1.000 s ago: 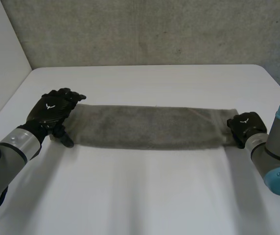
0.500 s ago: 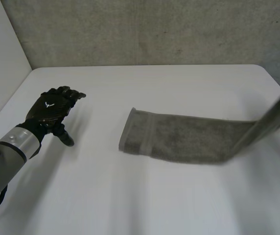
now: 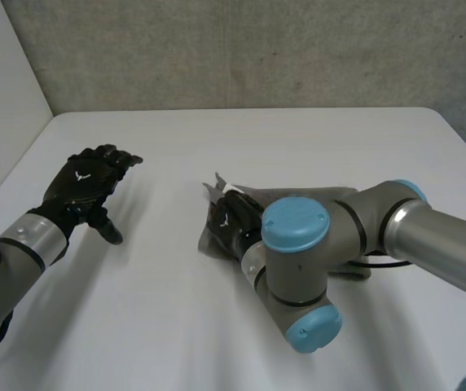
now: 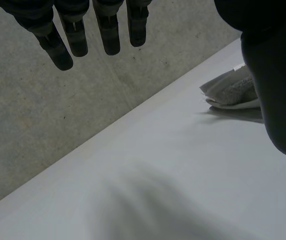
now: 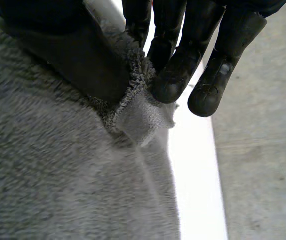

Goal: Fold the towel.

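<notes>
The grey towel lies doubled over on the white table, mostly hidden under my right arm. My right hand rests at the towel's left end, with one towel edge pinched between its thumb and fingers. In the right wrist view the towel spreads under the palm. My left hand hovers open at the table's left, well apart from the cloth. Its fingers are straight, and the towel's end shows beyond the thumb.
A grey wall backs the table, and a white panel stands at its left. My right arm's blue-capped elbow reaches across the middle of the table.
My right hand lifted the towel's right end, dragged the towel rightwards, then swung that end over onto the left end. The left hand stayed in place as the towel slid away from it.
</notes>
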